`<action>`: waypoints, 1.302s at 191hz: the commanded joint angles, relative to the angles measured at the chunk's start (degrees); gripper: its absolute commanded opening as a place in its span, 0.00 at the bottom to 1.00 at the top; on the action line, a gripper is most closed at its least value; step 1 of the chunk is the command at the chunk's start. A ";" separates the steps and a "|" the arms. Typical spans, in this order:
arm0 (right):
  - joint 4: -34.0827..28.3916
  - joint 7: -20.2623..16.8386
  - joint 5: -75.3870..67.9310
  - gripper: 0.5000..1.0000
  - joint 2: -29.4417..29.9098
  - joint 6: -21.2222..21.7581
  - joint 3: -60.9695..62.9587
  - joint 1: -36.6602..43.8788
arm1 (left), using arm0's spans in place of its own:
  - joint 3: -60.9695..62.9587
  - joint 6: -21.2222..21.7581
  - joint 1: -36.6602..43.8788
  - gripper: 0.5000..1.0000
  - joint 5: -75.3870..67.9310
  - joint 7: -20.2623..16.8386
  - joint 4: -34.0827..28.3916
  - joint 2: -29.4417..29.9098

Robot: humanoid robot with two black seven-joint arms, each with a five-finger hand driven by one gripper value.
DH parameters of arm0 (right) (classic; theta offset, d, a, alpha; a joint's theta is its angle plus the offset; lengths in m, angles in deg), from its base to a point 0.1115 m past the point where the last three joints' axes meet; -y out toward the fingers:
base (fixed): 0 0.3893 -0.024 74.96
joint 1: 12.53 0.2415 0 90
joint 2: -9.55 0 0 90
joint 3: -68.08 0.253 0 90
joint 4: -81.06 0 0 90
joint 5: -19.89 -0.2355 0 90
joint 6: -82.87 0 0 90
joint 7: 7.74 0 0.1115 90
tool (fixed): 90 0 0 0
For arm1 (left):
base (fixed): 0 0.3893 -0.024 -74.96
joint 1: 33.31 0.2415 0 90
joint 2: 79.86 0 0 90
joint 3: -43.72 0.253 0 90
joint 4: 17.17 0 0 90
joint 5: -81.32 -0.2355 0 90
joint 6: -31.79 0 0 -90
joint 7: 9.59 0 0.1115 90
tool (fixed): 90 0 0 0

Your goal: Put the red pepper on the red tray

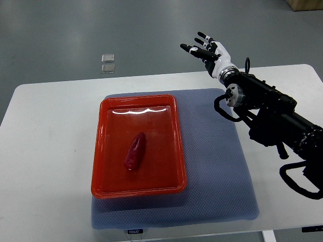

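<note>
A dark red pepper (136, 151) lies in the middle of the red tray (106, 151), its tip pointing up and away. The tray rests on a blue-grey mat (217, 156) on the white table. My right hand (204, 49) is raised beyond the table's far edge, well up and right of the tray, with its fingers spread and nothing in them. Its black arm comes in from the right edge across the table's right side. The left arm does not show.
The white table (45, 136) has bare surface left of the mat. Two small clear square objects (108, 63) lie on the grey floor beyond the far edge. A brown box corner (305, 4) shows at the top right.
</note>
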 commanded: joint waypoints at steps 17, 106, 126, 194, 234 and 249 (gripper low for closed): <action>-0.01 -0.71 -7.84 0.84 0.00 2.74 1.70 -2.57 | 0.00 0.02 0.00 1.00 0.00 0.00 -0.01 0.00; 3.77 6.84 -14.52 0.84 -0.97 7.75 1.26 -5.74 | 0.00 -0.07 0.00 1.00 0.00 0.00 -0.01 0.00; 3.77 6.93 -14.52 0.84 -2.55 7.75 1.26 -5.82 | 0.00 0.02 0.00 1.00 0.00 0.00 0.16 0.00; 4.21 7.28 -14.08 0.84 -3.60 7.66 0.47 -6.97 | 0.00 0.02 0.00 1.00 0.00 0.00 -0.01 0.00; 5.44 8.25 -7.58 0.84 -4.57 7.57 0.56 -7.67 | 0.00 0.02 0.00 1.00 0.00 0.00 0.16 0.00; 5.44 8.43 -7.23 0.84 -4.48 7.66 0.56 -7.67 | 0.00 0.02 0.00 1.00 0.00 0.00 0.16 0.00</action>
